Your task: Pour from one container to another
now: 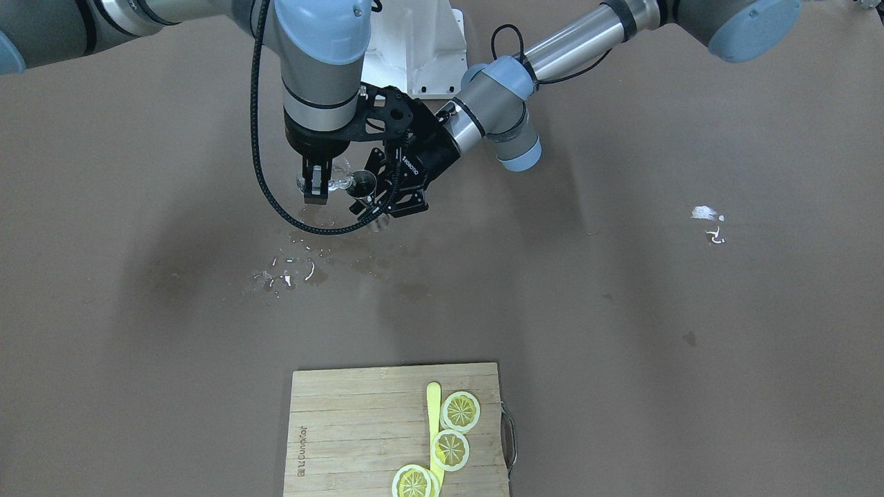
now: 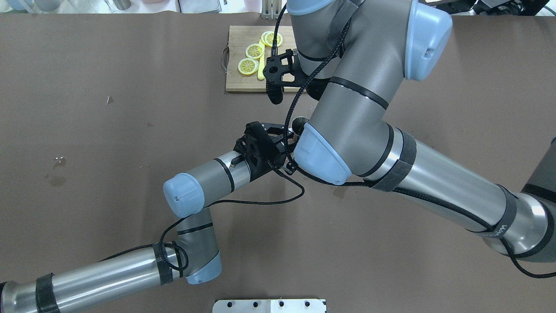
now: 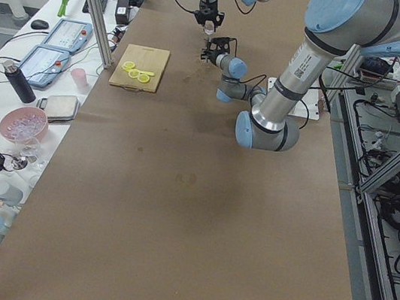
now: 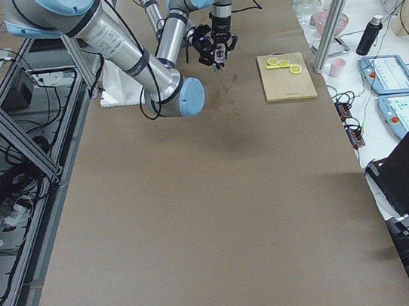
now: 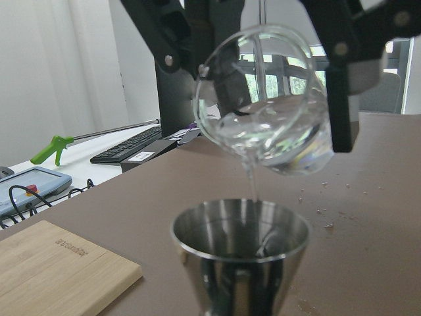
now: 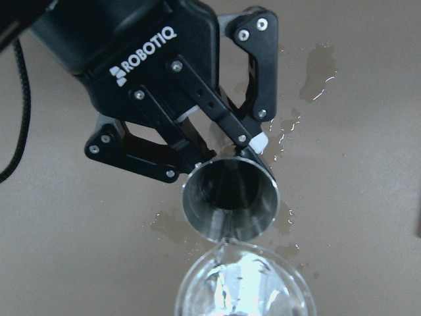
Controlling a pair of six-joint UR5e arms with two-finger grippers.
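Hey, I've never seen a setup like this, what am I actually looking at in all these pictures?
Two robot arms work at a brown table. Four pictures come from fixed cameras: one opposite the robot, one above its shoulders, one at each table end. The other two come from cameras on the wrists. The right gripper holds a clear glass cup, tilted, and a thin stream of clear liquid runs into a steel jigger held by the left gripper. Wet patches lie on the table nearby. Farther off sits a wooden cutting board with lemon slices.
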